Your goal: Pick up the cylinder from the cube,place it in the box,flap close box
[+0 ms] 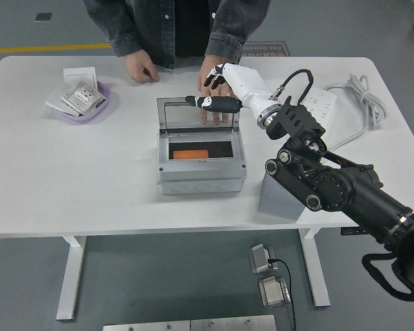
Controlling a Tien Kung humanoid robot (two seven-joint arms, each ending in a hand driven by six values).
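One fingers atop lid

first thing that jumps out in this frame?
The robot's white right hand at table centre, one dark finger stretched along the top edge of the grey box's raised clear lid. Inside the box lies the orange cylinder. Behind the lid, a person's hand rests on the table.
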